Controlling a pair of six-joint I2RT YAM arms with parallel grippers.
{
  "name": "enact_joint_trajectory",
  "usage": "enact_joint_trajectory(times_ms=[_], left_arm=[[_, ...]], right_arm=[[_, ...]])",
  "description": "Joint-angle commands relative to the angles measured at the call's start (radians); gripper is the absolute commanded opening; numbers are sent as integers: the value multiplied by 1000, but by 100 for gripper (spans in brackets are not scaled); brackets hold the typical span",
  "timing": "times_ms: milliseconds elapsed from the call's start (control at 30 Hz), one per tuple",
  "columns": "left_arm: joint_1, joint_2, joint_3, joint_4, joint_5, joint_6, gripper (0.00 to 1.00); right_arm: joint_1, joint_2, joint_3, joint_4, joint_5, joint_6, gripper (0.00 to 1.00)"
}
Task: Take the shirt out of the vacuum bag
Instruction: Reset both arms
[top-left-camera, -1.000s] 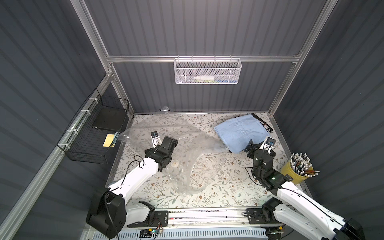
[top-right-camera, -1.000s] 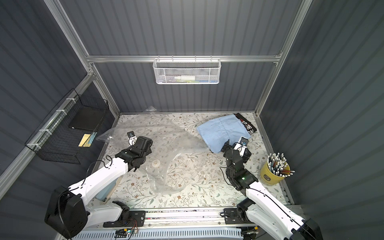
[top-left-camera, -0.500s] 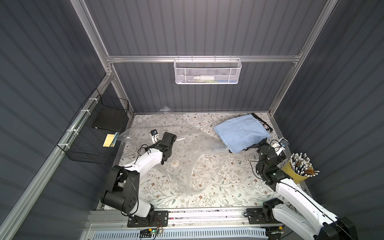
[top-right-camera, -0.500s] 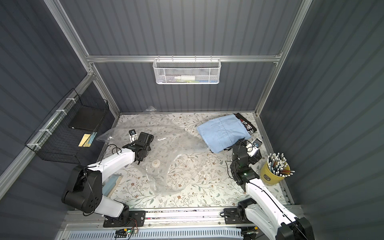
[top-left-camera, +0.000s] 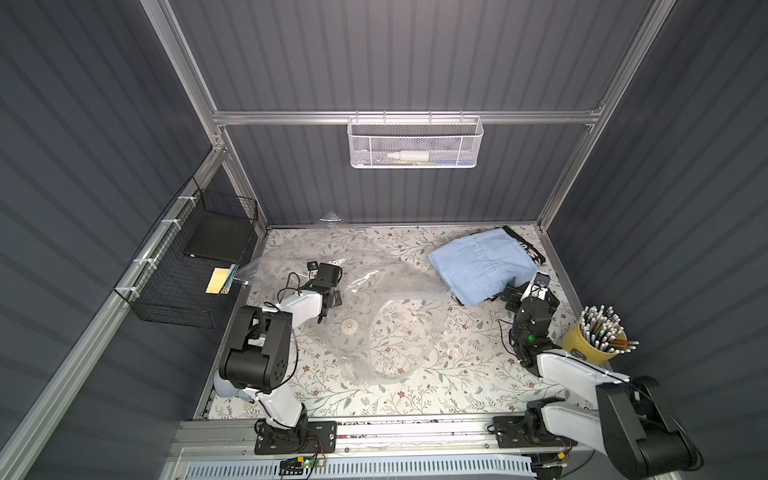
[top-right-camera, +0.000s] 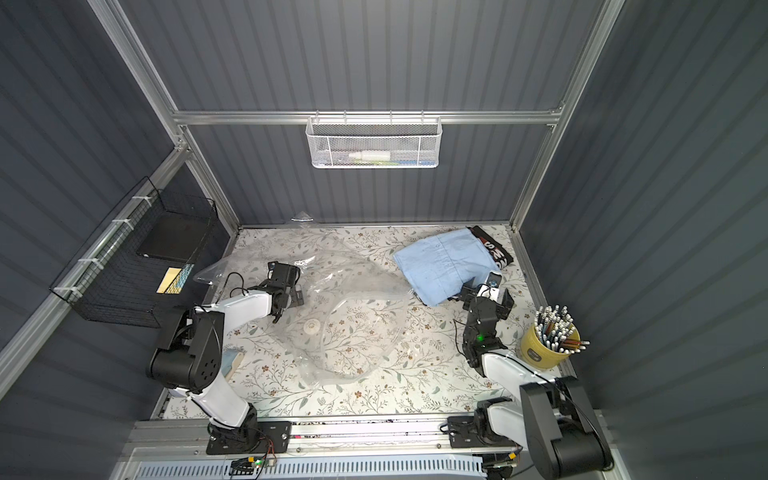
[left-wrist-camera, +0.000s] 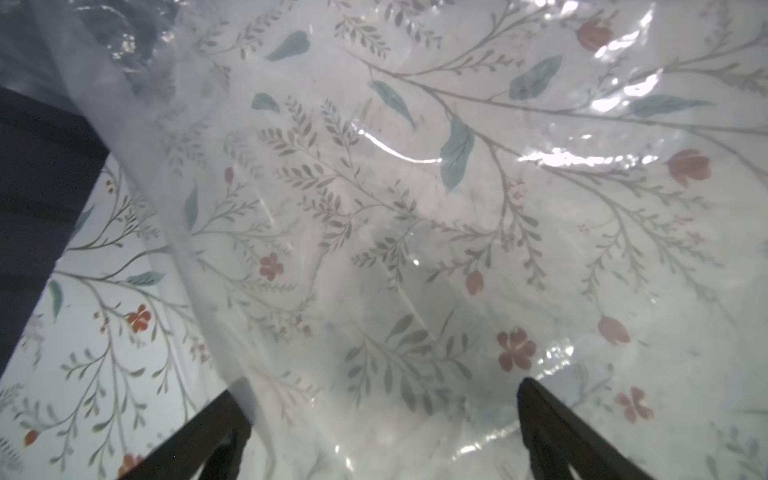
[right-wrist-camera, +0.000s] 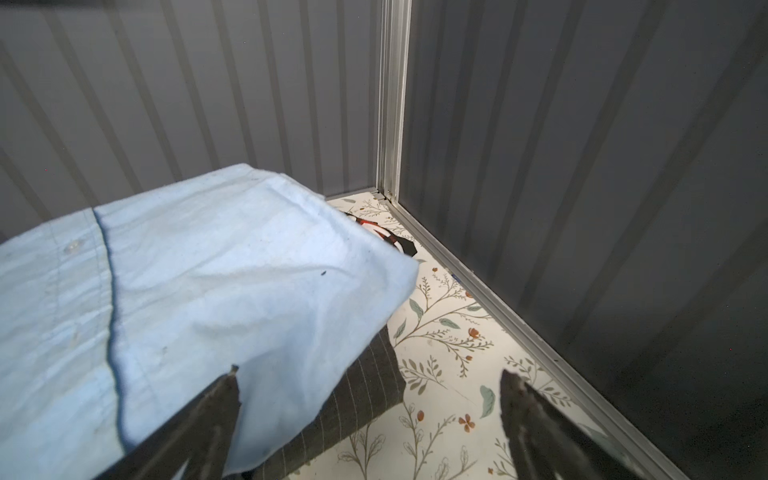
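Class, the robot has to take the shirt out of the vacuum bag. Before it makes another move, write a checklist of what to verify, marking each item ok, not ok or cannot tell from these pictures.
1. Shirt outside the vacuum bag: ok; it lies folded on other clothes in the far right corner.
2. Bag empty: ok; only the floral table shows through it.
3. Left gripper free: ok; open over the bag, holding nothing.
4. Right gripper free: ok; open at the shirt's edge, not clamped on it.
5. Shirt's near corner clear of the bag's edge: cannot tell; they meet in both top views.
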Motion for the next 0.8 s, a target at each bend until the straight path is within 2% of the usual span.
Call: enact_joint_trajectory(times_ms=[0, 133, 300, 500, 567, 700, 767], left_arm=[[52, -53, -83, 147, 126, 114, 99], [95, -121, -190, 296, 178, 151, 99], [134, -124, -234, 362, 169, 145, 99], [197, -109, -272, 441, 254, 139, 99], [207, -108, -291, 479, 245, 141, 99], [215, -95, -348, 574, 217, 170, 100], [223, -84, -365, 612, 221, 169, 100]], right_arm=[[-21, 96, -44, 177, -84, -49, 99], [-39, 110, -29, 167, -105, -57, 99], [-64, 131, -17, 163, -143, -112, 99], [-107, 145, 12, 131, -181, -80, 99], [-107, 135, 1, 136, -231, -93, 99], [-116, 127, -16, 166, -182, -69, 99], [-118, 116, -27, 173, -207, -75, 99]])
